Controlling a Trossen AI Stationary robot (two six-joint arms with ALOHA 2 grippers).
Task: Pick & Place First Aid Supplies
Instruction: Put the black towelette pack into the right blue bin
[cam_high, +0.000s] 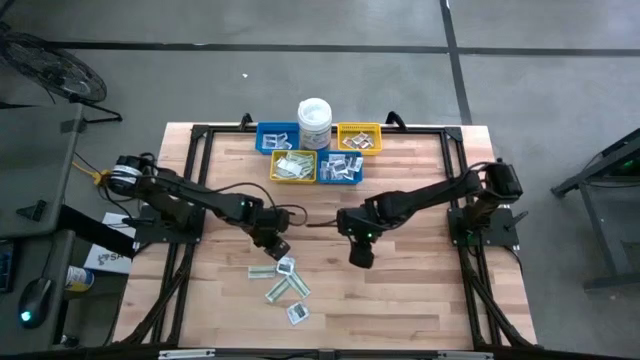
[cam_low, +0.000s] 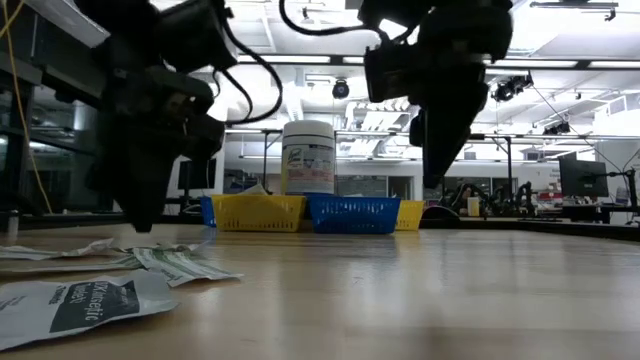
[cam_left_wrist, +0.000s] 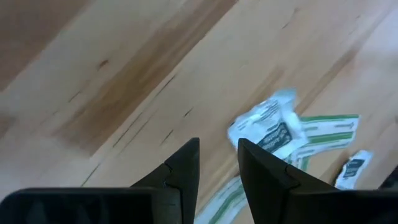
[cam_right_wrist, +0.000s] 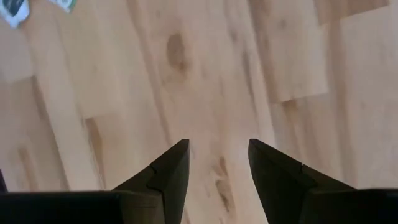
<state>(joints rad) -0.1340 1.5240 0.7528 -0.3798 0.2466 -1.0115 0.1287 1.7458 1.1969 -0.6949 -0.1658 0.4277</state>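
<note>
Both pairs of jaws were seen spread apart, with nothing held. The left gripper (cam_high: 279, 248) was hung just above the loose packets (cam_high: 285, 283) lying near the table's front. The right gripper (cam_high: 360, 255) was kept over bare wood. The packets looked thin, light and floppy, best pinched by an edge.
</note>
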